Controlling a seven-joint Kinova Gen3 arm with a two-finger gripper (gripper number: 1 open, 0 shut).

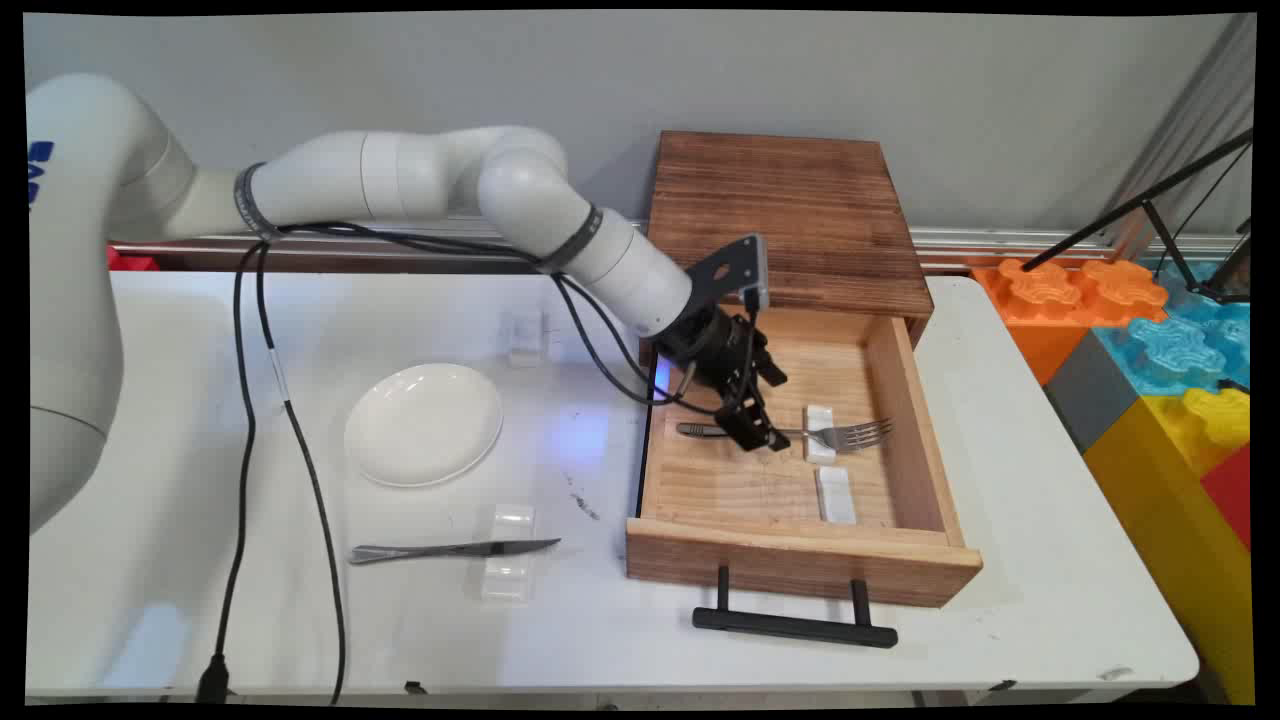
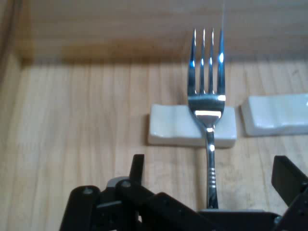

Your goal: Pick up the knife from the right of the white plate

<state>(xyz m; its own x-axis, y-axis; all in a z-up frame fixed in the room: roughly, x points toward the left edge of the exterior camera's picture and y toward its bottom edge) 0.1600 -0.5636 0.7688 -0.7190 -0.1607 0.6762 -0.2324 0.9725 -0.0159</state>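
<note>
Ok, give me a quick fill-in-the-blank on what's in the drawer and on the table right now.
1. The gripper is down over the handle of the ____ inside the open wooden drawer.
2. The fork lies across a white ____.
3. Out on the table, the knife lies nearer the camera than the white ____.

Missing words: fork; rest; plate

Robot lab: Kinova arm (image 1: pixel 420 185), foam blocks (image 1: pixel 1150 330).

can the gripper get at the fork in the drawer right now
Probably yes. The gripper is already down inside the open drawer, over the handle of the fork, which lies across a white rest. Nothing covers the fork.
</note>
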